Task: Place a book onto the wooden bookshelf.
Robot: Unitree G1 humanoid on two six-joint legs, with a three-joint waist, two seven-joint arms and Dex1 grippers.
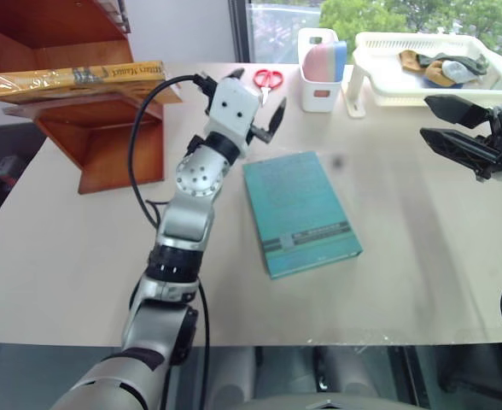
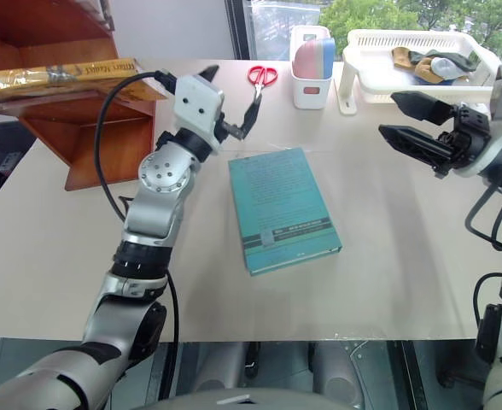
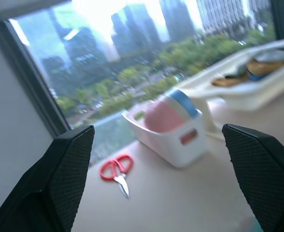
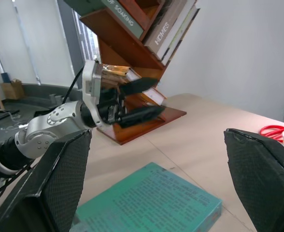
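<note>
Nearest the head camera, the teal book (image 1: pixel 300 212) lies flat on the table (image 1: pixel 80 256), just beside the left gripper (image 1: pixel 253 101) — fingers spread wide, holding nothing. Well off to that gripper's left, the book (image 1: pixel 72 79) rests flat on the wooden bookshelf (image 1: pixel 106 141), its far end cut off. The right wrist view shows upper shelves with leaning books. The left wrist view catches red scissors (image 3: pixel 117 170) and a white caddy (image 3: pixel 168 130). The right gripper (image 2: pixel 409 120) hangs empty, fingers wide apart — beside a white tray (image 2: pixel 405 60).

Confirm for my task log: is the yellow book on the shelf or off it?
On it: the yellow book lies flat on a board of the wooden shelf, free of both grippers.
</note>
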